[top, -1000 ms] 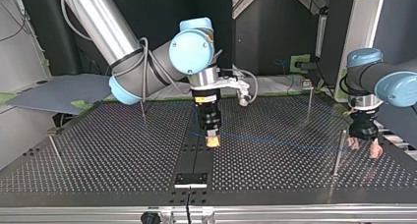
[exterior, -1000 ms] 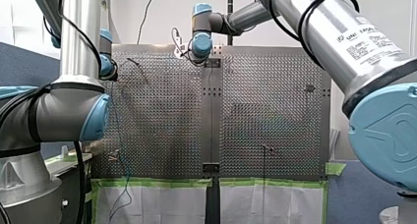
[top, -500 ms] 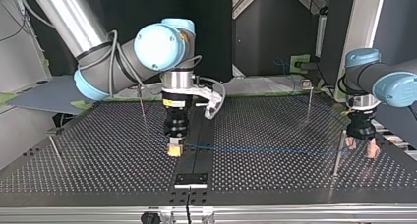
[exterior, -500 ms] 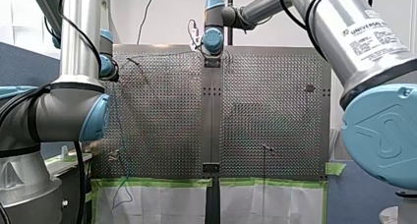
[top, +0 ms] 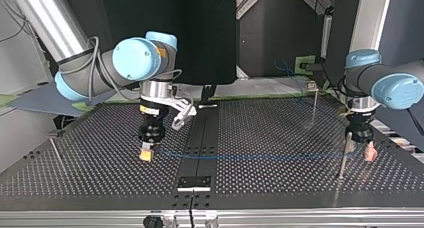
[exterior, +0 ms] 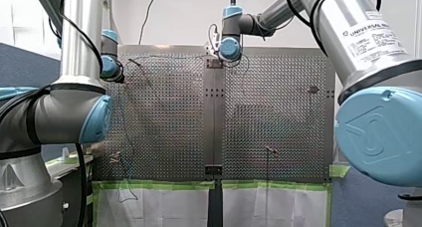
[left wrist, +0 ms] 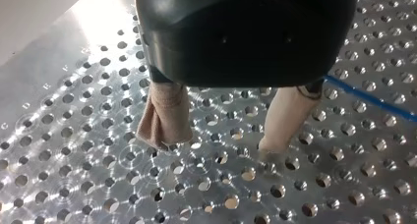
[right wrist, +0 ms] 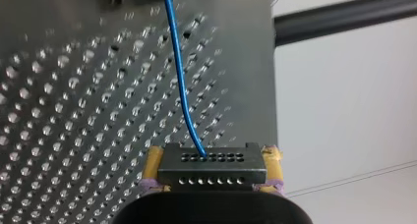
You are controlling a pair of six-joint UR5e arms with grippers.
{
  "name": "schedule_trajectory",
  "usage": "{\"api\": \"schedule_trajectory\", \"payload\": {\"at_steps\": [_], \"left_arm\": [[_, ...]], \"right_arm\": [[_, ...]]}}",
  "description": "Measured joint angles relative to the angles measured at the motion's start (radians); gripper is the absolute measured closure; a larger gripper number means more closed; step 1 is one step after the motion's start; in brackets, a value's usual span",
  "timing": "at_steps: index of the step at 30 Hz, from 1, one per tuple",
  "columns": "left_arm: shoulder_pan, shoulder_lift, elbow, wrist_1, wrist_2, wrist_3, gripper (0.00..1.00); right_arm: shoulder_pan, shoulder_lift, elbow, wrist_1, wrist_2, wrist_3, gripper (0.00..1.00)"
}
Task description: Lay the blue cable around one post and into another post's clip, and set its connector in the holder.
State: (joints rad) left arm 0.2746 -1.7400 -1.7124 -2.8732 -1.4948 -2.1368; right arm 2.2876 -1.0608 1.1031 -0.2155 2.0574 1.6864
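Table: silver perforated metal table [top: 300,133].
Right gripper [right wrist: 212,165]: yellow pads clamped on the small black rectangular connector [right wrist: 211,175], low at the top view's left.
Left gripper [left wrist: 220,141]: beige pads apart, empty, beside a thin metal post [top: 344,155].
Cable: thin blue cable [top: 250,157] stretched from the connector to that post.

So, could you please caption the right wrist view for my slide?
Right gripper clamps the dark rectangular connector, its thin blue cable running ahead over the perforated metal table.
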Motion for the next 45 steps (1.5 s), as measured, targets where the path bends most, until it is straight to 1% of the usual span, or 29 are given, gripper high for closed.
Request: {"api": "schedule_trajectory", "payload": {"at_steps": [4,7,14,21,23,26,28,29,34,35,39,41,45], "left_arm": [[-0.005,0.000,0.000,0.000,-0.001,0.000,0.00],[-0.006,0.000,0.000,0.000,-0.002,0.000,0.00],[-0.006,0.000,0.000,0.000,-0.005,0.000,0.00],[-0.005,0.000,0.000,0.000,-0.013,0.000,0.00],[-0.005,0.000,0.000,-0.001,-0.013,0.001,0.00],[-0.005,0.000,0.000,-0.001,-0.017,0.001,0.00],[-0.006,0.000,0.000,-0.001,-0.023,0.001,0.00],[-0.006,0.000,0.000,-0.002,-0.025,0.001,0.00],[-0.007,0.000,-0.001,-0.002,-0.030,0.002,0.00],[-0.007,0.000,-0.001,-0.002,-0.030,0.002,0.00],[-0.009,0.000,-0.001,-0.002,-0.031,0.001,0.00],[-0.009,0.000,-0.001,-0.002,-0.031,0.001,0.00],[-0.011,0.000,-0.001,-0.002,-0.031,0.001,0.00]], "right_arm": [[-0.039,0.000,0.039,-0.039,-0.038,0.011,0.81],[-0.066,0.000,0.066,-0.066,-0.055,0.016,0.81],[-0.123,0.002,0.123,-0.123,-0.062,0.018,0.81],[-0.177,0.004,0.177,-0.177,-0.062,0.010,0.81],[-0.188,0.005,0.190,-0.190,-0.057,0.007,0.81],[-0.195,0.007,0.213,-0.213,-0.044,0.003,0.81],[-0.196,0.009,0.230,-0.231,-0.036,0.000,0.81],[-0.196,0.010,0.238,-0.238,-0.034,-0.002,0.79],[-0.196,0.019,0.278,-0.278,-0.025,-0.011,0.79],[-0.196,0.023,0.285,-0.285,-0.023,-0.015,0.76],[-0.197,0.050,0.320,-0.320,-0.018,-0.032,0.76],[-0.197,0.062,0.334,-0.333,-0.018,-0.033,0.76],[-0.200,0.079,0.366,-0.366,-0.017,-0.024,0.76]]}}
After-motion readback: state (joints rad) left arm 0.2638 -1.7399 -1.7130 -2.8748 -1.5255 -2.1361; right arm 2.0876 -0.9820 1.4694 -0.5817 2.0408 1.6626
